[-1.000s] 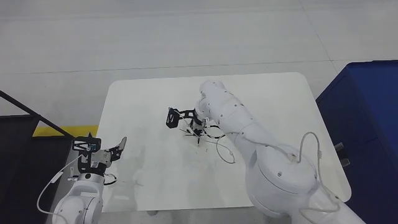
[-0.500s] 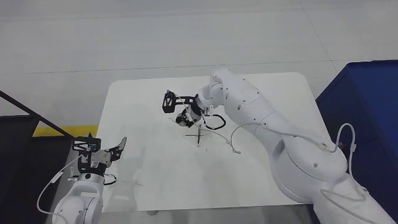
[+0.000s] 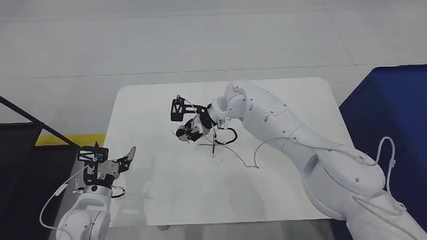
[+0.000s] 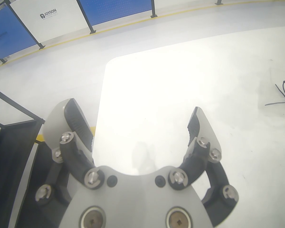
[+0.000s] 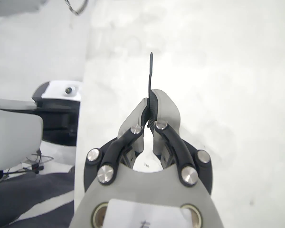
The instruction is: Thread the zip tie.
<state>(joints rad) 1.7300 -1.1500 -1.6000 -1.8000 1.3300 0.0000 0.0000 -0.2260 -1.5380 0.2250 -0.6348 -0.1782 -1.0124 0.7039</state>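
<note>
A black zip tie (image 5: 151, 72) is pinched upright in my right gripper (image 5: 151, 97), its pointed tip sticking out past the fingertips above the white table (image 5: 204, 72). From above, the right gripper (image 3: 184, 133) hangs over the table's middle, just left of a few loose black zip ties (image 3: 212, 145) lying crossed on the surface. Those loose ties (image 4: 283, 97) appear far off in the left wrist view. My left gripper (image 4: 135, 119) is open with nothing between its fingers, and it sits at the table's front left corner (image 3: 124, 160).
A blue bin (image 3: 393, 127) stands off the table's right side. A dark frame (image 3: 27, 123) runs along the left, beyond the table edge. A thin white cable (image 3: 248, 161) trails over the table under the right arm.
The right arm has lifted its gripper and moved it a little left, away from the loose ties with one tie in it. The left arm has stayed still.
</note>
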